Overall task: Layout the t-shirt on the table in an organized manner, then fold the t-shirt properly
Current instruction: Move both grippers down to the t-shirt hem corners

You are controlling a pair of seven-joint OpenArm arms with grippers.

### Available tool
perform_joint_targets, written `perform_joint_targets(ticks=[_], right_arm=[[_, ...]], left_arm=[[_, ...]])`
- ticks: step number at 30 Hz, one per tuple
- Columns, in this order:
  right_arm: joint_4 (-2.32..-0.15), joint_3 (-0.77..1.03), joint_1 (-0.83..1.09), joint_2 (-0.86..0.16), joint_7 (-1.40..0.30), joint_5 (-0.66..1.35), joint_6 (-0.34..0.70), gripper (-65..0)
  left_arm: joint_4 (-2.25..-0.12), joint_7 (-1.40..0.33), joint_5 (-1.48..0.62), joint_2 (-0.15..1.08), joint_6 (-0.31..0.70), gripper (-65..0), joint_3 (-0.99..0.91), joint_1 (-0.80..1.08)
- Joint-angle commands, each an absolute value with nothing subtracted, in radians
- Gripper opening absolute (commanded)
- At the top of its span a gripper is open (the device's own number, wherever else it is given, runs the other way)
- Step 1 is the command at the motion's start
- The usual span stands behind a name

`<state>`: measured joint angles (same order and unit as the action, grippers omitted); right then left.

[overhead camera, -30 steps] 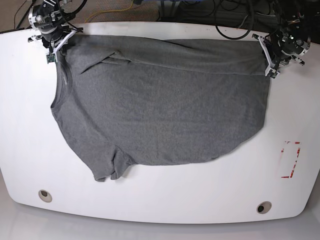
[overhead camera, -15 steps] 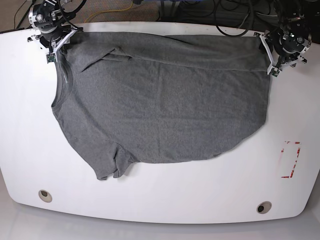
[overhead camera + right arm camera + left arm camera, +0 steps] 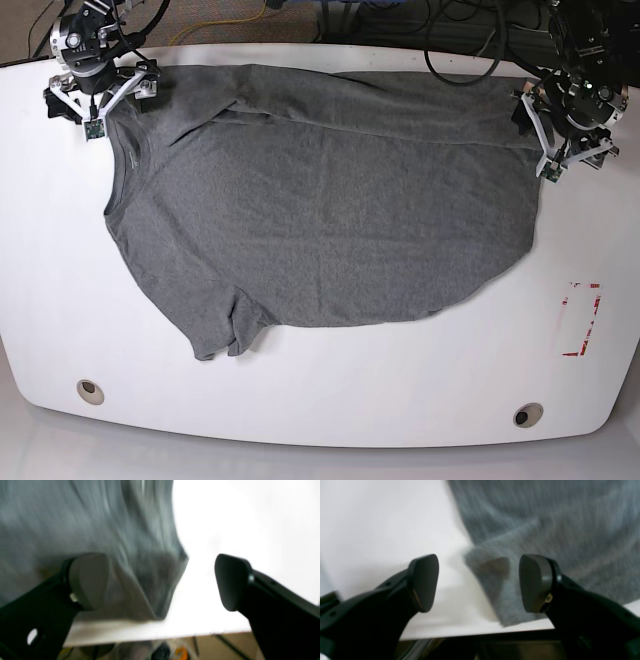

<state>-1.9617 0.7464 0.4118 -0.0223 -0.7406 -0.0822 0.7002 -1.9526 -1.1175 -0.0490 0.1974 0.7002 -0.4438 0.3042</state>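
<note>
Both grippers, left [image 3: 479, 583] and right [image 3: 161, 581], now gape wide, having let go the shirt [image 3: 320, 200]; it lies flat along the table's [image 3: 330, 400] far edge, long axis crosswise, collar toward right arm's end

Base view overhead, whole table [image 3: 330, 420]; wrist views close, sharing t-shirt [image 3: 320, 200] corners.
</note>
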Motion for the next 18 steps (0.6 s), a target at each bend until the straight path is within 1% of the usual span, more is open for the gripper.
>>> perform_joint_targets(ticks=[1,4,10,13,18], right_arm=[[-1.982,0.751,0.407,-0.038,-0.728,-0.081,0.698,-2.1],[-1.988,0.751,0.410,-0.064,-0.730,-0.081,0.698,-2.9],[-1.991,0.751,0.401,-0.073,-0.730,-0.081,0.698,-3.0],[-1.988,0.748,0.349,-0.088,-0.730,-0.076,0.698,-3.0],[-1.945,0.745,0.236,-0.099,-0.730,-0.079,0.698,-3.0]], left_arm=[[-1.986,-1.168,-0.045,0.228,0.698,-17.9,-0.449,0.277],[-1.986,-1.208,-0.045,0.242,0.698,-18.5,-0.449,0.246],[-1.989,-1.208,-0.045,0.262,0.698,-18.5,-0.492,0.220],[-1.986,-1.208,-0.045,0.262,0.698,-18.5,-0.530,0.177],[-1.985,-1.208,-0.039,0.262,0.698,-18.5,-0.539,0.105]])
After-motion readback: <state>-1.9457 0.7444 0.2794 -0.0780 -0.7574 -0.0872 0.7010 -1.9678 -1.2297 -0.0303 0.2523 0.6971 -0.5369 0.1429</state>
